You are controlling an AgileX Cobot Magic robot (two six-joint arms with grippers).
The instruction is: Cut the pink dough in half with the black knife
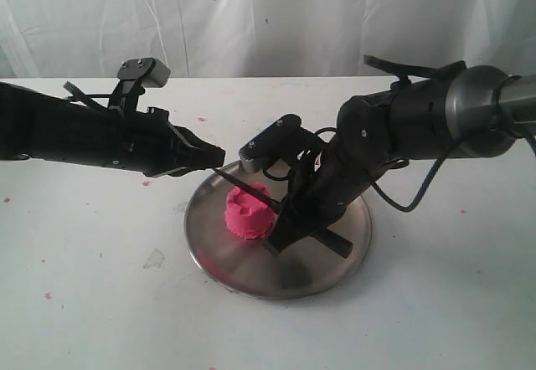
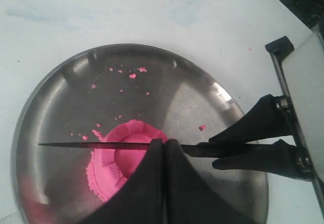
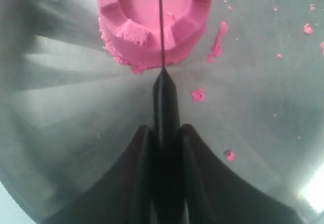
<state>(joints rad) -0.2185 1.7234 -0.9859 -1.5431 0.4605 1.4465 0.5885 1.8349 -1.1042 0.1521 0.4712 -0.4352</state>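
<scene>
The pink dough [image 1: 249,217] stands as one notched lump on the round steel plate [image 1: 335,269]. My right gripper [image 1: 289,211] is shut on the handle of the black knife [image 1: 247,190]. In the right wrist view the gripper [image 3: 165,127] holds the knife [image 3: 165,102] with the blade edge-on across the dough [image 3: 131,26]. In the left wrist view the knife [image 2: 91,145] lies level over the dough [image 2: 114,165]. My left gripper [image 2: 164,142] is shut and empty, its tips close to the blade. In the exterior view it [image 1: 218,154] hovers over the plate's far left rim, just above the knife tip.
Pink crumbs [image 2: 132,75] lie scattered on the plate [image 2: 50,92] and on the white table [image 1: 100,303]. A white curtain [image 1: 268,18] hangs behind the table. Both black arms lean in over the plate from either side.
</scene>
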